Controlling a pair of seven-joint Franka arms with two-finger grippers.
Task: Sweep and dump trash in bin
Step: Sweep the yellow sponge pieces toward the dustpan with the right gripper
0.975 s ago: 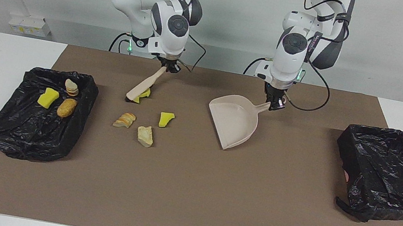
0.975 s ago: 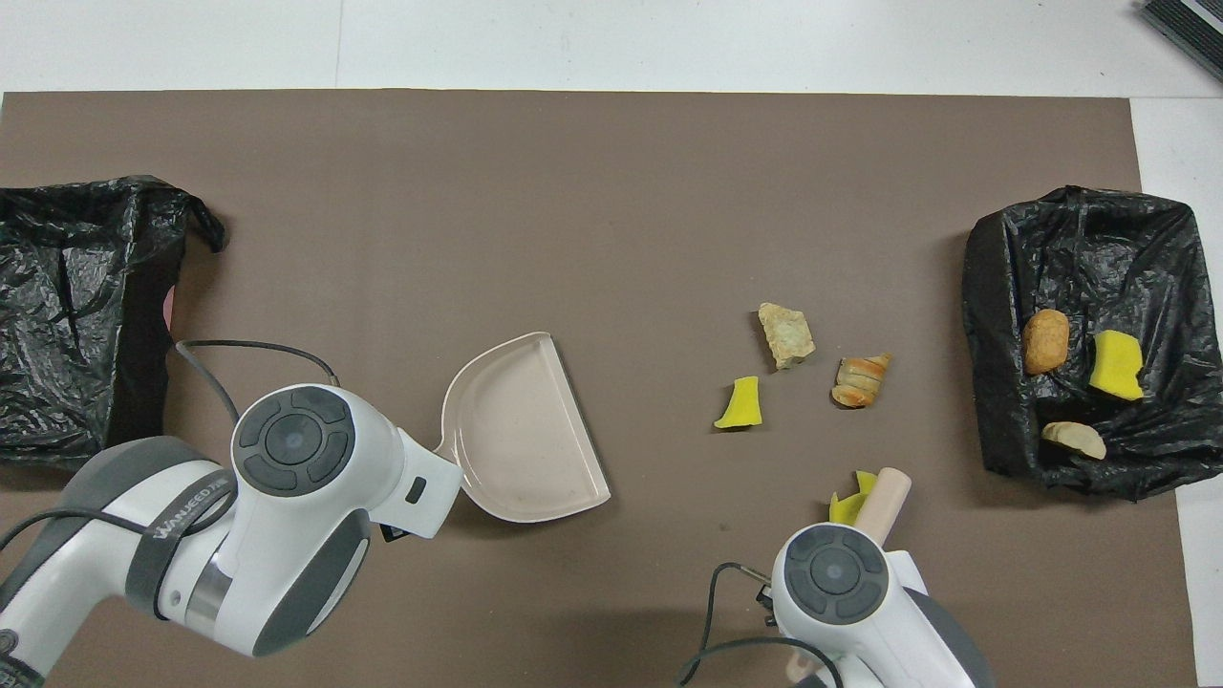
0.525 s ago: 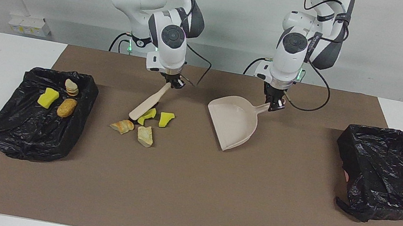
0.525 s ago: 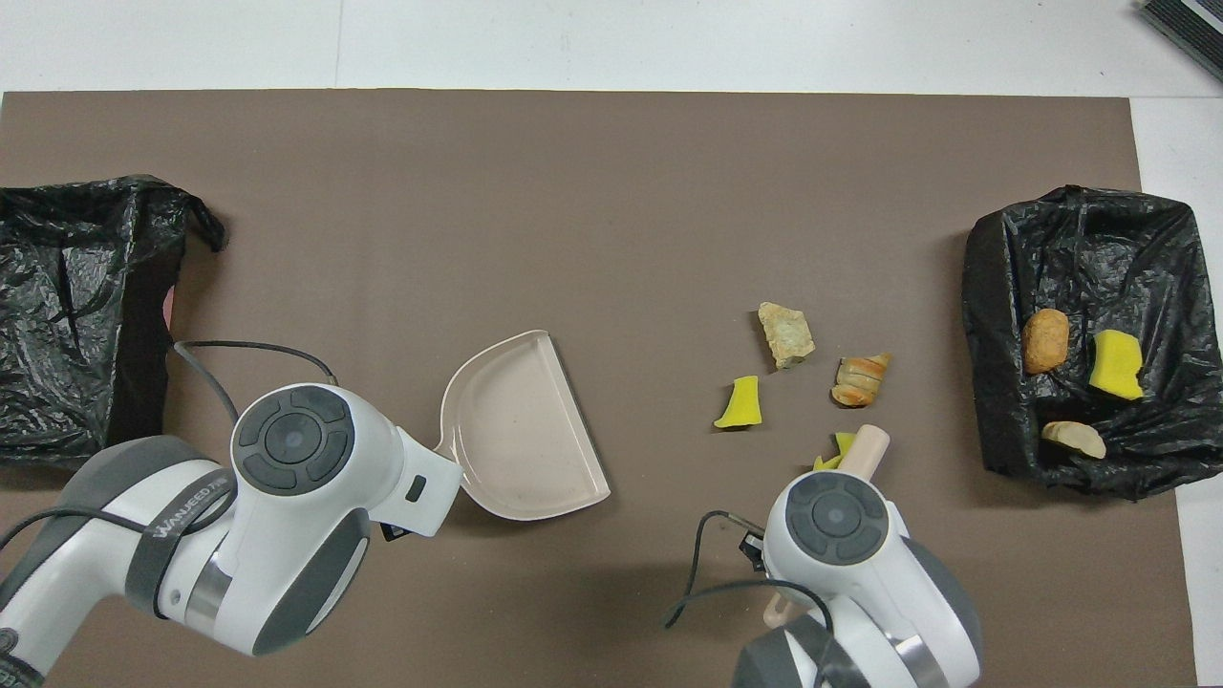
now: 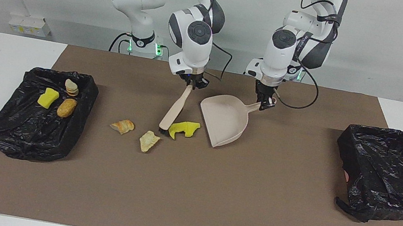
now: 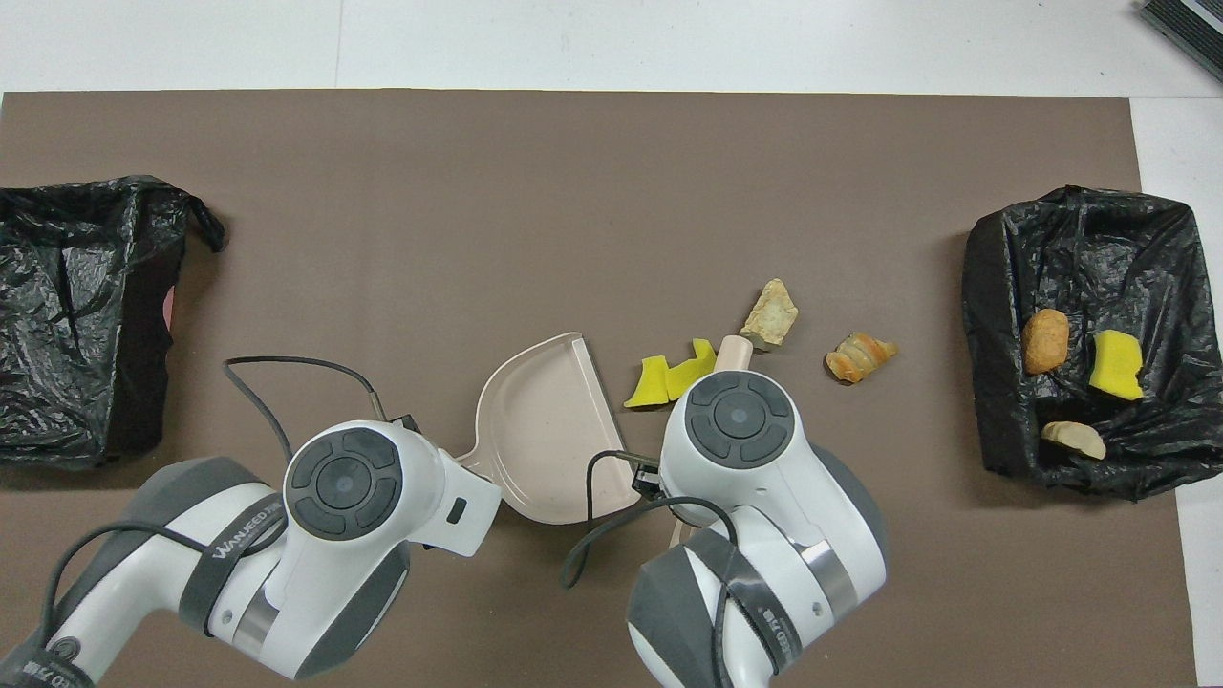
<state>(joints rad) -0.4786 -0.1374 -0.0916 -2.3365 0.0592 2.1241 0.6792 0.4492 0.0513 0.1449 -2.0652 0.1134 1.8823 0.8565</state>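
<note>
Facing view: my right gripper (image 5: 195, 84), upper centre of frame, is clamped on the beige wooden-handled brush (image 5: 174, 111); its dark bristles touch two bright yellow sponge wedges (image 5: 184, 128) just beside the mouth of the beige plastic dustpan (image 5: 225, 120). My left gripper (image 5: 265, 104) is closed on the pan's handle. Two tan bread-like lumps (image 5: 135, 134) lie stranded lower left of the brush.

Overhead view: the right gripper and its brush hold are hidden under the arm. Three chunks sit in the black-bagged bin (image 6: 1080, 277) at frame right; the black-bagged bin (image 6: 76, 315) at frame left shows none.

Risk: wedges could squirt past the pan's lip if the brush angle slips.
</note>
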